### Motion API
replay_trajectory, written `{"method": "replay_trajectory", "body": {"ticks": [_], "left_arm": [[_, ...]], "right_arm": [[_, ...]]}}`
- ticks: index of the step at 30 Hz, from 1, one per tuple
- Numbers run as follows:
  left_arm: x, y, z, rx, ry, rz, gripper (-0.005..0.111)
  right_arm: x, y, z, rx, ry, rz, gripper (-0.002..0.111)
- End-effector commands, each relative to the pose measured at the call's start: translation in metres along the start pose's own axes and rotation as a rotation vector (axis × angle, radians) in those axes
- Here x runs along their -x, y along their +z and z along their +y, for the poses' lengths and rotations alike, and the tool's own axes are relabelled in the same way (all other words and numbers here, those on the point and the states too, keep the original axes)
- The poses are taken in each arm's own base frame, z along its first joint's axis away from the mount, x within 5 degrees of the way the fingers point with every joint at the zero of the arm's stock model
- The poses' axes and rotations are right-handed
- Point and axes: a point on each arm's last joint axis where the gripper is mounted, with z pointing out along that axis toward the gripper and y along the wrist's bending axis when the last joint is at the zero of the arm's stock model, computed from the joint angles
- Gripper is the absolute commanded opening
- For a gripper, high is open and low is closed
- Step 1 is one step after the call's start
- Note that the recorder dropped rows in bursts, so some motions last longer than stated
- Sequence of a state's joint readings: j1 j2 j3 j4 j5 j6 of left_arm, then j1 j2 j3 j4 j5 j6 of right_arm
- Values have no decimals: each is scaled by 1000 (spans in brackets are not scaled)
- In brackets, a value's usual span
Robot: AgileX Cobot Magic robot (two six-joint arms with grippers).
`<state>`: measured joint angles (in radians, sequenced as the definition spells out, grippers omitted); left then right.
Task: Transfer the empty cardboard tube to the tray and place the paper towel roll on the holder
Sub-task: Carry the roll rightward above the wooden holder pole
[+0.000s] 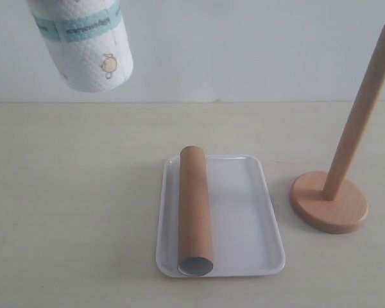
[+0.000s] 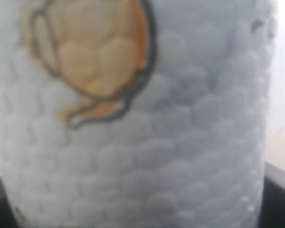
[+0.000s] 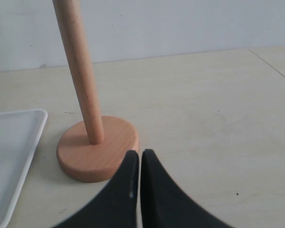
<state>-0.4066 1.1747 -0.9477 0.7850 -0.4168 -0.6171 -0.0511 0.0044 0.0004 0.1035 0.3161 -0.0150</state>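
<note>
Cardboard first: the empty cardboard tube (image 1: pixel 194 205) lies lengthwise inside the tray (image 1: pixel 244 212), along its left side, with one hollow end facing the exterior camera and its far end reaching the tray's back rim. The tray sits flat on the counter (image 1: pixel 70 212), near the middle. The paper towel roll (image 1: pixel 83 45) hangs tilted in the air at the upper left of the exterior view, well above the counter and well apart from the holder (image 1: pixel 329 208); its upper part is cut off by the frame edge, so neither the arm nor the grip shows there. In the left wrist view the roll fills nearly everything, blurred, with one yellow and grey picture on it. Only dark slivers at the lower corners hint at the left pincer (image 2: pixel 137 204), which grasps the roll on either side; the fingertips themselves cannot be made out. The holder stands to the right of the tray, close but apart from it, its disc base on the counter and its rod bare. The right pincer (image 3: pixel 140 154) is clenched, its black fingers pressed together with nothing between them, above the counter and well short of the holder's base. That view cuts off the rod's top and shows only one corner of the tray.
</note>
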Motion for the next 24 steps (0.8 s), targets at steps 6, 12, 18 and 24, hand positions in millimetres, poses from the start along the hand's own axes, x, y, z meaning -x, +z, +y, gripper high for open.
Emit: {"method": "replay_trajectory", "body": {"ticks": [6, 12, 18, 24], "left_arm": [[15, 35, -39, -166, -65, -14, 4], [22, 73, -75, -271, -78, -19, 4], [26, 118, -111, -340, -83, -34, 4], [38, 161, -126, -340, -87, -96, 4]], "right_arm": [[2, 0, 0, 0, -8, -18, 1], [2, 0, 0, 0, -8, -18, 1], [2, 0, 0, 0, -8, -18, 1], [2, 0, 0, 0, -8, -18, 1]]}}
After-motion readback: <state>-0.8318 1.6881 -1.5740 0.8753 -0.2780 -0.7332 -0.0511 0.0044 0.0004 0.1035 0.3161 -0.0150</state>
